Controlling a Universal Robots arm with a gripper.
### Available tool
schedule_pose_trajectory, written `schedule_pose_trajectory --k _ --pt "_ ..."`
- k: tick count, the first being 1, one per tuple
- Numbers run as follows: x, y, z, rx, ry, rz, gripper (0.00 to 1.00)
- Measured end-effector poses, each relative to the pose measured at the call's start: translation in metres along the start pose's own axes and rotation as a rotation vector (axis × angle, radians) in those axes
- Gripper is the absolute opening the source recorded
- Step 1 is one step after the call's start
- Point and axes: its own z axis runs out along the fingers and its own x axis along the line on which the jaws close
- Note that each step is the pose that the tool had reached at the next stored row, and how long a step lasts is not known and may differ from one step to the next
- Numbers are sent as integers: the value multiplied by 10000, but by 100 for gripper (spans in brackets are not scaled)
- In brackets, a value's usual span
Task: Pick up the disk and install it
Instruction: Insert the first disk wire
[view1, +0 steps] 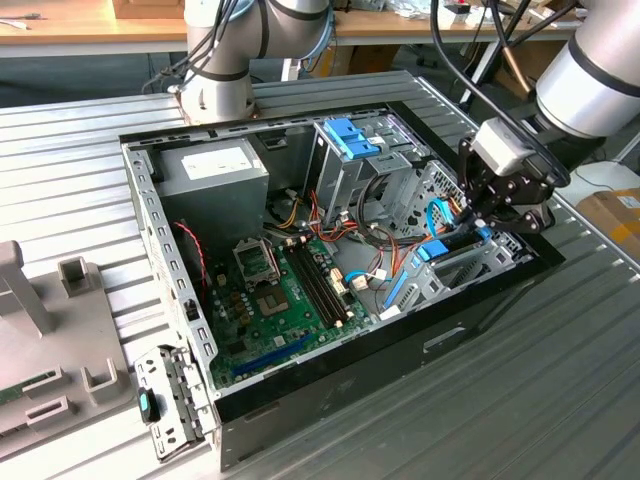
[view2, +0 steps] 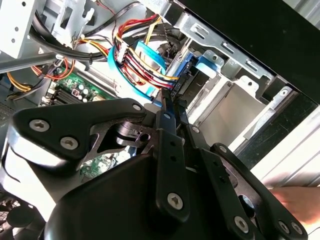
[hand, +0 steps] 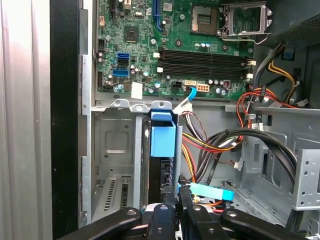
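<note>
The disk (view1: 432, 251) stands on edge in the silver drive bay (view1: 470, 262) at the case's corner on the exterior view's right, its blue rail sloping down toward the motherboard. My gripper (view1: 481, 226) hangs just above the bay, shut on the disk's upper edge. In the first wrist view the disk (hand: 163, 137) shows as a blue tab and rail with a dark edge below it, running down to my gripper (hand: 178, 194). In the second wrist view my gripper (view2: 169, 103) pinches the thin dark edge of the disk (view2: 187, 75) beside the bay wall.
The open computer case (view1: 330, 385) lies flat on a ribbed metal table. Inside are the motherboard (view1: 290, 290), a power supply (view1: 215, 170), a tall silver drive cage with a blue clip (view1: 350, 137) and bundled cables (view2: 142, 62) close to the disk. A grey fixture (view1: 40, 330) sits at the left.
</note>
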Motion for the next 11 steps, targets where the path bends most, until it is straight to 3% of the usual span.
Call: schedule_pose_trajectory --k 11 --pt "17 4 55 0 -4 -3 16"
